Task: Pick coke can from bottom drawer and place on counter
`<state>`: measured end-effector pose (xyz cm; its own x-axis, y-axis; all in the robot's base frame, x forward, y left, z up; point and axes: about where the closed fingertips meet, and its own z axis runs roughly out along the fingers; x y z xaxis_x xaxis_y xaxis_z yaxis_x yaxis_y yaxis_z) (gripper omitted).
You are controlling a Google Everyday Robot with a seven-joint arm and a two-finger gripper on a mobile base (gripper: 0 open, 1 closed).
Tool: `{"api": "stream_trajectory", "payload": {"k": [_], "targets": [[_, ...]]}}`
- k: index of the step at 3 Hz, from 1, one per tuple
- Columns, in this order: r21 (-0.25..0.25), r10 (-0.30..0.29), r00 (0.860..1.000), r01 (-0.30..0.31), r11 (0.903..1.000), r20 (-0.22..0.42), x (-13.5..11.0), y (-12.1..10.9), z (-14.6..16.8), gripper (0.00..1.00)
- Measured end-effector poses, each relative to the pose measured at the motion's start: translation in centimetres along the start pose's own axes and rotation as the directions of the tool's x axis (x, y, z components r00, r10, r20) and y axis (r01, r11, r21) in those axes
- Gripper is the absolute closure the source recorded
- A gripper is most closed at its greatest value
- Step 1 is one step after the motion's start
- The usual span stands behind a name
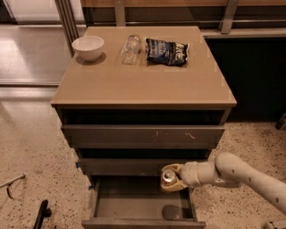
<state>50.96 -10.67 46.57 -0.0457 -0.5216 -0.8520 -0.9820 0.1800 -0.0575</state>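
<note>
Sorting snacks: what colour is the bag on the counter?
Camera view: dark blue crinkled bag; gripper holds small red-brown can above grey bottom drawer.

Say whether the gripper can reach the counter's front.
Probably yes: the gripper holds the coke can above the open bottom drawer, and the front half of the counter is bare; bowl, bottle and bag sit at the back.

— What is the floor like?
— Speckled terrazzo [35,147] around the grey desk [143,134]; a glossy pale stretch [31,53] at upper left catches the light.
— And behind?
— A dark panel [254,76] on the right, metal posts [67,22], and a wooden rail [178,3] on top.
— The claw [169,178]?
— Low right, clasping the coke can [169,175] above the bottom drawer [134,201].
</note>
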Motion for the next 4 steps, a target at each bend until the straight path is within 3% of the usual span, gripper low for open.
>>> {"api": "stream_trajectory", "payload": {"k": [1,2,3,4], "targets": [[0.0,0.0,1.0,0.0,1.0,0.0,0.0,0.0,0.0,1.0],[-0.001,0.009,1.0,-0.009,1.0,0.001,-3.6,-0.1,-2.5,1.0],[-0.005,0.034,0.999,-0.034,0.9994,0.009,-10.5,0.2,-6.6,1.0],[0.006,0.034,0.999,-0.035,0.9994,0.023,-20.4,0.0,-11.8,1.0]]}}
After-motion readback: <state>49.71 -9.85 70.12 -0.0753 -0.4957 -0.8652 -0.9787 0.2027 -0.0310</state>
